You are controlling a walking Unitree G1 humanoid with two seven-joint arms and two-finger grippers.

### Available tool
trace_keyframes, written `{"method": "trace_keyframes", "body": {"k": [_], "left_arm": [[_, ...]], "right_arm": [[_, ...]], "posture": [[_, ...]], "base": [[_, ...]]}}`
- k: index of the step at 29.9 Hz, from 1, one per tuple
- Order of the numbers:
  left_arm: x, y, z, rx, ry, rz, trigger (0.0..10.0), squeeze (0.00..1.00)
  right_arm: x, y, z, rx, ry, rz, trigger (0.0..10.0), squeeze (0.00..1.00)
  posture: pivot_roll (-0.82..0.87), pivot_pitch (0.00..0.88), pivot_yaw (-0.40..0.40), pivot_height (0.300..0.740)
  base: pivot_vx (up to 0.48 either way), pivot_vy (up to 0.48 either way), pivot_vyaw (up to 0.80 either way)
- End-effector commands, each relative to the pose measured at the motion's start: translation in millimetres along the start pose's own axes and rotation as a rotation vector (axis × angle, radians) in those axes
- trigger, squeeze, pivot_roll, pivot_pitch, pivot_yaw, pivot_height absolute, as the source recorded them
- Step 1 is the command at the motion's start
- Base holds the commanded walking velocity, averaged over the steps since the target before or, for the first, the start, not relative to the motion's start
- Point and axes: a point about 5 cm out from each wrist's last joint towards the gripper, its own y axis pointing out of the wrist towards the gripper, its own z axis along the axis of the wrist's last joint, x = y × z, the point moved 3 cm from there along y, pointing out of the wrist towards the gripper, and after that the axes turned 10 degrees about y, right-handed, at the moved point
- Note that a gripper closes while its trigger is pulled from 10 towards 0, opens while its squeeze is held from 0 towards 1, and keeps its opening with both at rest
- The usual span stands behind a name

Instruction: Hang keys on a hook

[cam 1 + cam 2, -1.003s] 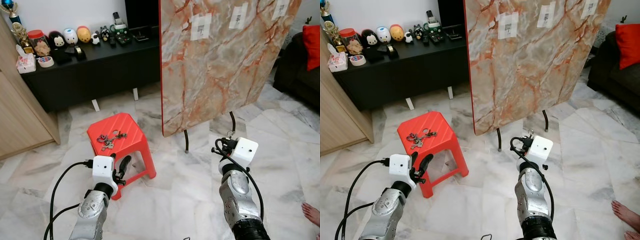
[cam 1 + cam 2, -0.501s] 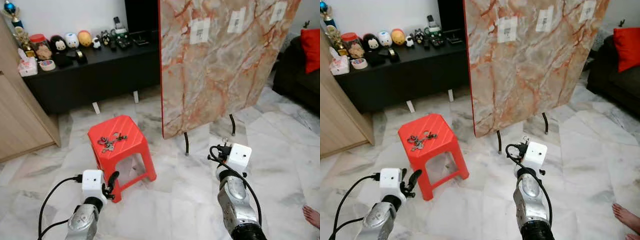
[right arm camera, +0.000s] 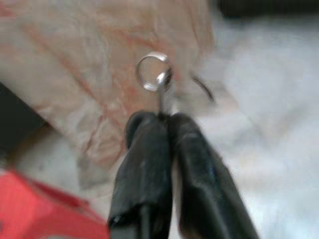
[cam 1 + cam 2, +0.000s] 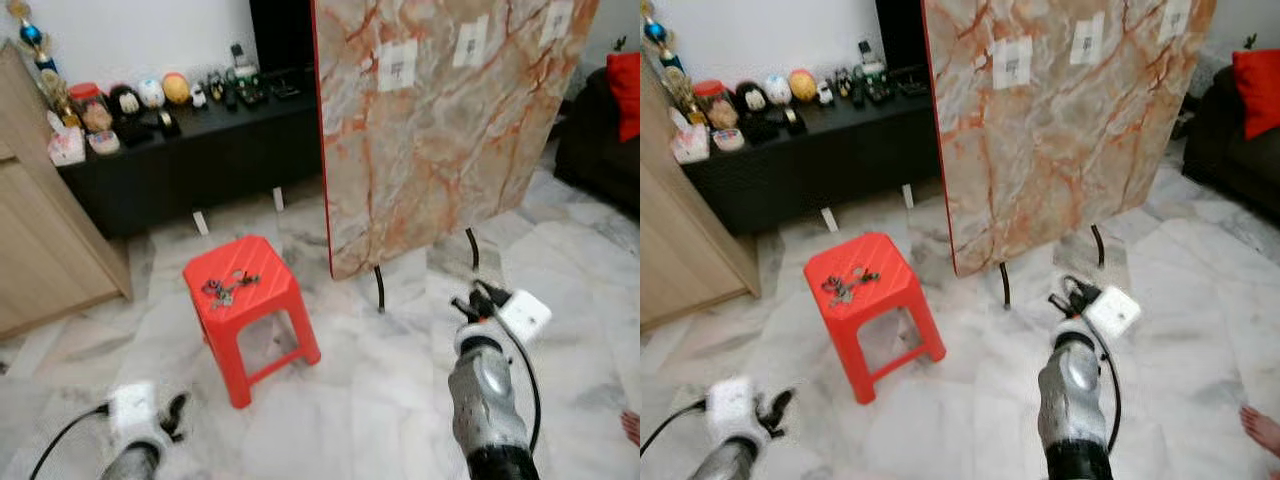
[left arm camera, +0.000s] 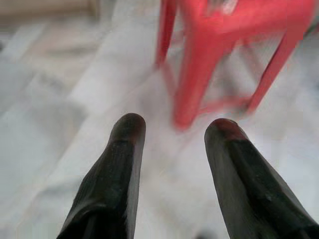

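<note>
A bunch of keys (image 4: pixel 228 288) lies on top of a red plastic stool (image 4: pixel 262 310). Behind and to the right of it stands a marble-patterned board (image 4: pixel 440 150) with white hook labels (image 4: pixel 398 65) near its top. My right gripper (image 3: pixel 159 119) is shut on a single key whose silver ring (image 3: pixel 153 72) sticks up past the fingertips; this gripper (image 4: pixel 468 303) hangs low in front of the board's foot. My left gripper (image 5: pixel 174 127) is open and holds nothing, well above the floor, before the stool's legs, at the lower left (image 4: pixel 175 410).
A low black cabinet (image 4: pixel 190 140) with toys and small items runs along the back wall. A wooden cupboard (image 4: pixel 40 250) stands at the left, a dark sofa (image 4: pixel 600 140) with a red cushion at the right. A person's foot (image 4: pixel 1265 430) rests on the marble floor, lower right.
The camera has shifted and the picture is blurred. My left arm has dropped from beside the stool toward the floor. My right arm has swung slightly right, still holding the key.
</note>
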Motion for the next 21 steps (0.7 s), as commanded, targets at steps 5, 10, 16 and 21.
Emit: {"method": "trace_keyframes", "body": {"k": [5, 10, 16, 21], "left_arm": [[22.2, -10.4, -44, -0.202, 0.243, -0.158, 10.0, 0.0], [24.1, -11.2, -48, -0.222, 0.225, -0.137, 10.0, 0.0], [26.2, -13.5, -55, -0.258, 0.228, -0.145, 10.0, 0.0], [28.0, -8.8, -49, -0.252, 0.231, -0.14, 10.0, 0.0]], "right_arm": [[-15.3, 6.0, 3, 0.016, -0.038, 0.056, 10.0, 0.0], [-12.6, 7.8, 3, 0.015, -0.035, 0.036, 10.0, 0.0], [-13.3, 3.3, -2, 0.01, -0.087, 0.081, 10.0, 0.0], [-6.9, 6.3, 3, 0.028, -0.082, 0.057, 10.0, 0.0]], "posture": [[0.07, 0.112, 0.062, 0.74], [0.09, 0.107, 0.047, 0.74], [0.08, 0.056, 0.026, 0.74], [0.07, 0.053, 0.028, 0.74]], "base": [[0.0, 0.0, 0.0], [0.0, 0.0, 0.0], [0.0, 0.0, 0.0], [0.0, 0.0, 0.0]]}}
